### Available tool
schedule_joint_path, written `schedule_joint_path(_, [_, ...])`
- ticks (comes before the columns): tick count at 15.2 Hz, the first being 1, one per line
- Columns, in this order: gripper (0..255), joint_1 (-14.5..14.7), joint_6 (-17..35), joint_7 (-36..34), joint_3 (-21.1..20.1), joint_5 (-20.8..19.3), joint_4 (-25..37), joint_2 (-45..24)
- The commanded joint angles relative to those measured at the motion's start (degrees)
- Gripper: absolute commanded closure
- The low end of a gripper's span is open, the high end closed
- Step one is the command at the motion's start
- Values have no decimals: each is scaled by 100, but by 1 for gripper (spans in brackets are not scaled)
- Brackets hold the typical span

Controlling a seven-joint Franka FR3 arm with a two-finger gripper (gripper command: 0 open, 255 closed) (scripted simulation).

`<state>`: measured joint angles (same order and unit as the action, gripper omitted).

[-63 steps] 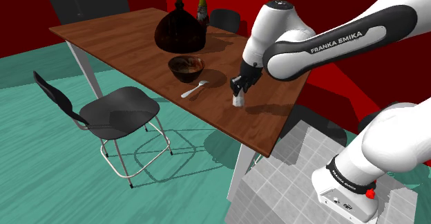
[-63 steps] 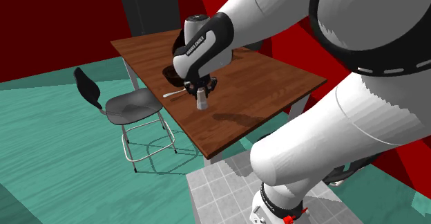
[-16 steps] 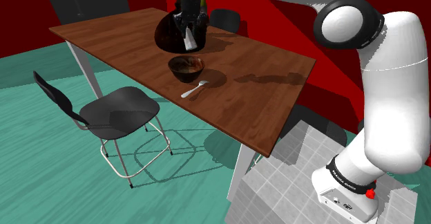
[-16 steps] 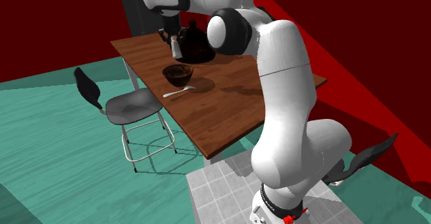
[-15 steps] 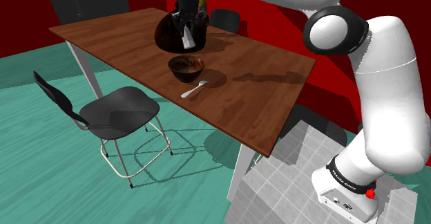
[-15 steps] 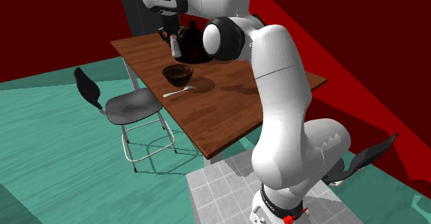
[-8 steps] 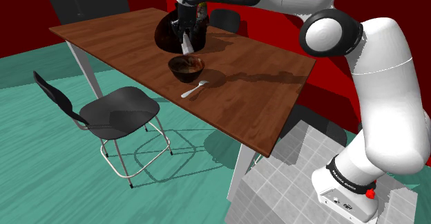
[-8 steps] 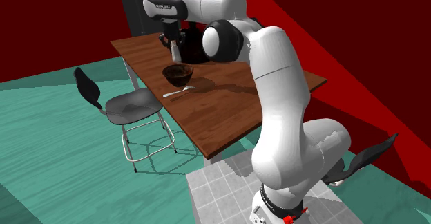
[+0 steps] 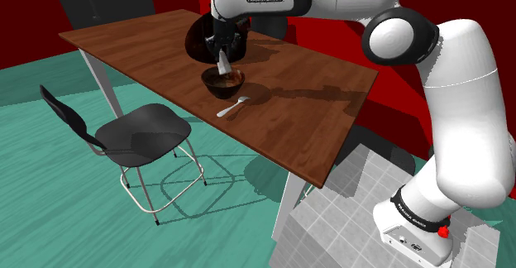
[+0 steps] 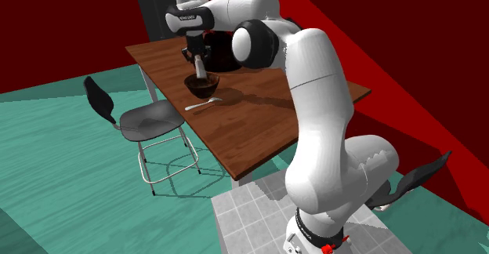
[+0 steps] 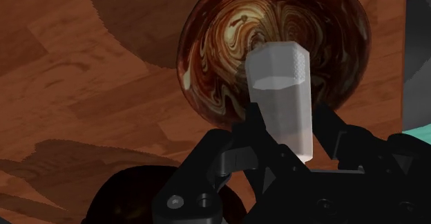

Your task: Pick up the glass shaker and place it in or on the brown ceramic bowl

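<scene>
Now the claw clasps the pale, see-through shaker between its fingers, holding it tilted right over the mouth of the brown swirled bowl. That bowl sits on the wooden desk, with a spoon just beside it.

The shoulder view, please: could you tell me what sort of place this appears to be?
Probably a household dining area: a long brown wooden table, a black metal-legged chair beside it, and a brown swirl-patterned bowl with a pale spoon lying next to it.
</scene>
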<state>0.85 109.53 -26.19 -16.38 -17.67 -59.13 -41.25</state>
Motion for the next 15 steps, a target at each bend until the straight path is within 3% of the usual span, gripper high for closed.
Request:
schedule_joint_path(1, [255, -30, 195, -36, 1, -9, -229, 32])
schedule_joint_path(8, [255, -30, 195, -36, 1, -9, -229, 32])
schedule_joint_path(9, [0, -30, 195, -36, 1, -9, -229, 32])
schedule_joint_path(15, [0, -20, 56, -23, -12, 8, -159, 103])
